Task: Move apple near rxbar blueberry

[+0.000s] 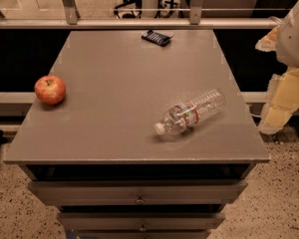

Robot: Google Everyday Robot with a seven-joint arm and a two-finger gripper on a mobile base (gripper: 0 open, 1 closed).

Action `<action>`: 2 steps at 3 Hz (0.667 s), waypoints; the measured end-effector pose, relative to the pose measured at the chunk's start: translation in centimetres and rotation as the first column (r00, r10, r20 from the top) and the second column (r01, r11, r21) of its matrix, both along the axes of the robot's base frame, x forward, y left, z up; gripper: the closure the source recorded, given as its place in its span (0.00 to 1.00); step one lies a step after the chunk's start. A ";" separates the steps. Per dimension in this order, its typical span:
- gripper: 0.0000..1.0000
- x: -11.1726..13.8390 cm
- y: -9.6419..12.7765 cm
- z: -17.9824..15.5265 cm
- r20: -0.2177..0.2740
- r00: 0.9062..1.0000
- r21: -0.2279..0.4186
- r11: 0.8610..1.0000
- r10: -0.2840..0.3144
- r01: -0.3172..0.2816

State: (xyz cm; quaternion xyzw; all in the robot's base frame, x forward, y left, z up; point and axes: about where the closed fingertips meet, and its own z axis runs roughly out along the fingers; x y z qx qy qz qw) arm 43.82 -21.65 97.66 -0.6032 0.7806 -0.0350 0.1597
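The gripper (279, 108) hangs beside the table's (114, 133) right edge; I cannot tell how it is set. Nearest it, a capped clear bottle (192, 112) lies on its side. The apple (50, 89) sits farthest off, at the left edge, and the rxbar blueberry (156, 37) is at the far edge.

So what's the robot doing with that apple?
Nothing is held yet. The robot's gripper hangs beside the right edge of the table, touching nothing. The apple sits near the left edge, and the rxbar blueberry lies at the far edge. A plastic bottle lies on its side toward the front right. The apple is not yet near the bar.
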 end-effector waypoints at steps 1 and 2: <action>0.00 0.3 0.5 -0.1 0.001 1.000 0.011 1.000 0.007 -0.007; 0.00 2.0 3.3 -1.0 0.001 0.998 0.078 0.995 0.055 -0.055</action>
